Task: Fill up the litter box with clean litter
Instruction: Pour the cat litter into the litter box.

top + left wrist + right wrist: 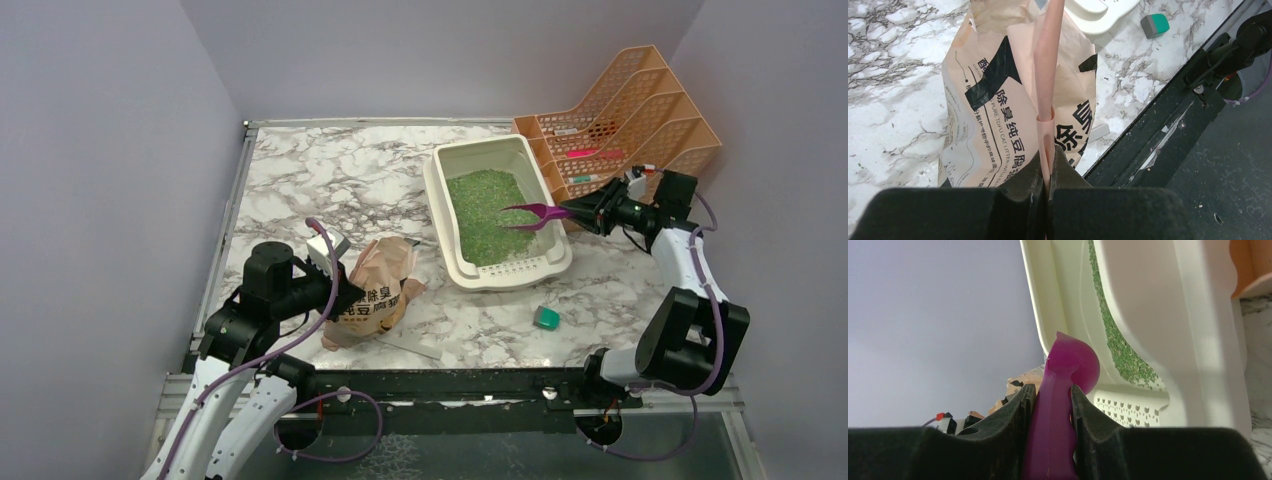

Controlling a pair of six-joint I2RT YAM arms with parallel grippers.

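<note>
Green litter in the tray, scoop held over it

The cream-white litter box point(505, 272) stands toward the table's point(330, 180) far right corner, just beside the orange mesh rack point(640, 110). An uneven bed of green litter point(485, 215) covers its floor. The right gripper point(590, 212) clamps the magenta scoop point(530, 213) over it. The left gripper point(1048, 185) pinches a fold of the tan paper bag point(998, 110).

The litter box point(438, 192) is smooth plastic; the bag point(376, 296) creased matt paper.
</note>
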